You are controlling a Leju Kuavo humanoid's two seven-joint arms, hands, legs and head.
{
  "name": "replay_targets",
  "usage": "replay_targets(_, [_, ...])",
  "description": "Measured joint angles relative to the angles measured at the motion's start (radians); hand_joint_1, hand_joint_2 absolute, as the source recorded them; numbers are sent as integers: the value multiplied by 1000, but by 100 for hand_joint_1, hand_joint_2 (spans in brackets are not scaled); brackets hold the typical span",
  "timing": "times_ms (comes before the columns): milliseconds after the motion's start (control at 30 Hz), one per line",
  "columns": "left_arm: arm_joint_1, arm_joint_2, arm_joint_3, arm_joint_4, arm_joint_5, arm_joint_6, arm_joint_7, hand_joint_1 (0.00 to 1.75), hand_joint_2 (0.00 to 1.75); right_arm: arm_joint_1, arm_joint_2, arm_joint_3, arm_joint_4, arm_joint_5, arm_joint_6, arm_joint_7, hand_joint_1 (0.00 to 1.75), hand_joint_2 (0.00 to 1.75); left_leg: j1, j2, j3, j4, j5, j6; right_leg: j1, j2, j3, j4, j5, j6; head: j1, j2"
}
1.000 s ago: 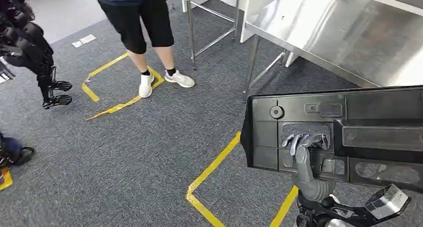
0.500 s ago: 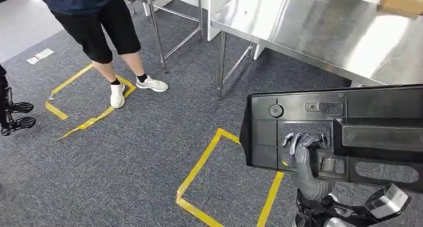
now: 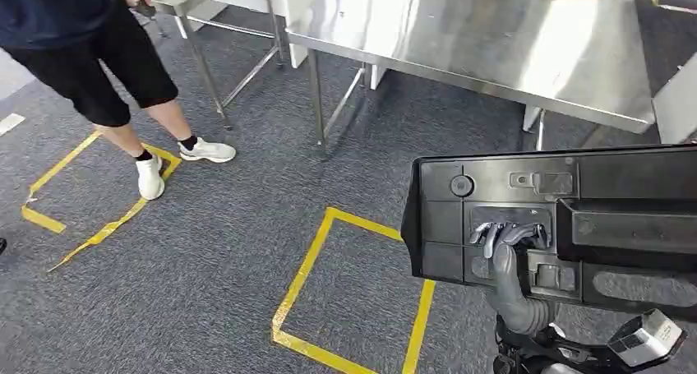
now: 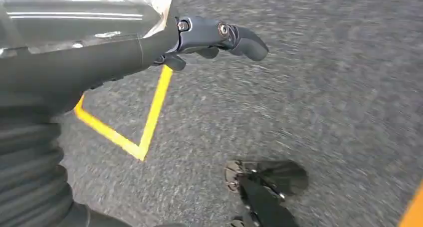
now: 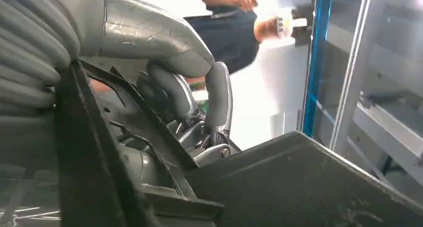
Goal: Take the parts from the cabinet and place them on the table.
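A large black plastic part (image 3: 625, 177) with moulded recesses hangs in front of me at the lower right of the head view. My right hand (image 3: 508, 238) grips it from below, its fingers hooked into a recess near the part's left end. In the right wrist view that hand (image 5: 184, 87) curls over the ribbing of the part (image 5: 299, 182). The steel table (image 3: 493, 37) stands beyond the part with a bare, shiny top. My left hand (image 4: 209, 35) hangs over the carpet, fingers stretched out, holding nothing.
A person (image 3: 99, 70) in dark shorts and white shoes stands at the far left beside a second steel table (image 3: 201, 70). A yellow tape square (image 3: 312, 275) marks the grey carpet ahead of me. The steel table stands behind the part.
The whole view has swung to the right: the table now sits nearer the middle and the person has slid to the left edge. My right hand's hold on the part is unchanged.
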Motion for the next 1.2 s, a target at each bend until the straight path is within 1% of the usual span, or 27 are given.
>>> replay_targets(33, [0, 0, 0, 0, 3, 7, -6, 0, 175, -3, 0, -1, -3, -1, 0, -3, 175, 175, 1, -58, -16, 41, -34, 0, 3, 11, -2, 0, 4, -9, -3, 0])
replay_targets(67, [0, -3, 0, 0, 7, 16, -11, 0, 175, -5, -1, -1, -3, 0, 0, -3, 175, 175, 2, -92, -46, 111, -77, -1, 5, 19, -3, 0, 4, -14, -6, 0])
replay_targets(100, [1, -7, 0, 0, 12, 27, -13, 0, 175, -2, -1, -1, -3, 0, 0, -2, 175, 175, 2, -111, -88, 200, -119, -3, 6, 32, -4, 0, 5, -18, -9, 0])
replay_targets(133, [3, -10, 1, 0, 13, 33, -14, 0, 175, 0, -2, -1, -2, 0, 0, -2, 175, 175, 2, -117, -126, 271, -144, -5, 8, 46, -5, 0, 5, -18, -9, 0])
replay_targets(167, [3, -13, 1, 0, 14, 39, -16, 0, 175, 1, -3, -1, -2, -2, 0, -2, 175, 175, 3, -117, -149, 307, -144, -6, 9, 61, -5, 1, 5, -18, -9, 0])
replay_targets(200, [3, -15, 1, 0, 15, 42, -18, 0, 175, 2, -4, -1, -2, -2, 0, -3, 175, 175, 4, -117, -147, 291, -119, -5, 9, 75, -4, 2, 5, -18, -9, 0])
replay_targets(267, [2, -16, 1, 0, 20, 48, -22, 0, 175, 2, -4, -1, -2, -3, 0, -3, 175, 175, 9, -125, -86, 149, -22, -7, 5, 105, 0, 6, 4, -17, -9, 0])
replay_targets(300, [2, -17, 1, 0, 21, 51, -23, 0, 175, 1, -4, -1, -2, -3, 0, -3, 175, 175, 16, -152, -47, 58, 23, -9, 4, 119, -2, 12, 0, -10, -10, 0])
replay_targets(333, [2, -18, 1, 1, 21, 54, -23, 0, 175, 0, -4, -1, -2, -4, 1, -4, 175, 175, 23, -206, -31, 22, 13, -10, 9, 128, -9, 19, -3, -4, -9, 0])
replay_targets(367, [2, -20, 1, 1, 21, 56, -24, 0, 175, -3, -4, -1, -2, -3, 1, -5, 175, 175, 21, -204, -33, 17, 12, -7, 14, 141, -19, 26, -5, 3, -9, 0])
replay_targets(400, [2, -21, 1, 1, 21, 57, -24, 0, 175, -3, -4, 0, -3, -4, 1, -5, 175, 175, 14, -191, -36, 18, 12, -1, 11, 149, -25, 23, 0, 11, -8, 0])
replay_targets(467, [-1, -22, 1, 1, 20, 59, -27, 0, 175, -1, -5, 0, -3, -5, 1, -8, 175, 175, 11, -174, -34, 14, 17, 16, 6, 166, -31, 14, 7, 24, -9, 0])
replay_targets(500, [-1, -24, 1, 1, 19, 60, -29, 0, 175, 0, -7, 0, -3, -5, 1, -8, 175, 175, 17, -162, -32, 6, 25, 28, 7, 140, -38, 24, 3, 28, -9, 0])
replay_targets(533, [-3, -23, 1, 1, 18, 63, -31, 0, 175, -1, -8, -1, -3, -6, 1, -10, 175, 175, 15, -158, -31, 4, 26, 33, 13, 80, -49, 52, -13, 27, -5, 0])
replay_targets(567, [-2, -23, 1, 1, 18, 66, -31, 0, 175, -5, -9, -1, -3, -6, 1, -10, 175, 175, 14, -148, -32, 4, 27, 39, 14, 52, -80, 112, -46, 22, 4, 0])
replay_targets(633, [1, -25, 1, 1, 16, 68, -32, 0, 175, -3, -10, 0, -3, -5, 2, -10, 175, 175, 11, -129, -36, 5, 27, 40, 13, 40, -166, 290, -118, 16, 5, 0])
replay_targets(667, [2, -25, 1, 1, 16, 69, -31, 0, 175, -2, -11, 0, -3, -5, 2, -10, 175, 175, 11, -121, -37, 5, 27, 40, 13, 40, -192, 346, -132, 20, 5, 0])
replay_targets(700, [2, -25, 1, 1, 16, 69, -31, 0, 175, -2, -13, 0, -2, -5, 2, -10, 175, 175, 11, -115, -37, 5, 27, 40, 11, 39, -193, 346, -125, 28, 5, 0])
replay_targets(733, [2, -26, 1, 1, 16, 70, -32, 0, 175, -2, -13, 0, -2, -5, 2, -10, 175, 175, 11, -111, -36, 5, 26, 39, 9, 38, -165, 297, -102, 39, 5, 0])
replay_targets(800, [0, -28, 1, 1, 14, 70, -32, 0, 175, -3, -13, 0, -3, -5, 3, -11, 175, 175, 13, -108, -32, 5, 24, 35, 6, 30, -59, 101, -34, 57, 5, 0])
replay_targets(833, [-1, -29, 1, 1, 13, 72, -32, 0, 175, -4, -14, 0, -3, -3, 3, -11, 175, 175, 12, -107, -30, 5, 24, 30, 5, 22, -15, 17, -16, 55, 8, 0])
replay_targets(867, [0, -29, 1, 1, 13, 75, -32, 0, 175, -4, -14, 0, -3, -2, 4, -11, 175, 175, 4, -107, -30, 5, 20, 21, 20, 24, -14, 16, -11, 42, 8, 0])
replay_targets(900, [0, -28, 1, 1, 13, 77, -31, 0, 175, -6, -14, 0, -3, -2, 5, -13, 175, 175, 2, -106, -30, 7, 20, 18, 17, 26, -11, 16, -6, 32, 6, 0])
replay_targets(933, [0, -27, 1, 1, 13, 77, -31, 0, 175, -4, -13, 0, -3, 1, 6, -13, 175, 175, 3, -107, -32, 8, 18, 38, 7, 26, -13, 15, -3, 33, 6, 0])
replay_targets(967, [0, -26, 1, 1, 10, 69, -31, 0, 175, -4, -13, 0, -3, 4, 8, -13, 175, 175, 3, -107, -31, 7, 24, 46, 12, 27, -12, 15, -3, 32, 6, 0])
replay_targets(1100, [0, -17, 0, 1, 2, 42, -34, 0, 175, -4, -11, 1, -3, 19, 12, -10, 175, 175, 5, -107, -23, -10, 30, 33, 16, 27, -12, 16, -3, 25, 6, 0])
replay_targets(1200, [1, -17, 0, 1, 2, 42, -34, 0, 175, -4, -11, 1, -3, 19, 12, -10, 175, 175, 5, -107, -22, -11, 30, 32, 16, 27, -12, 16, -3, 25, 6, 0])
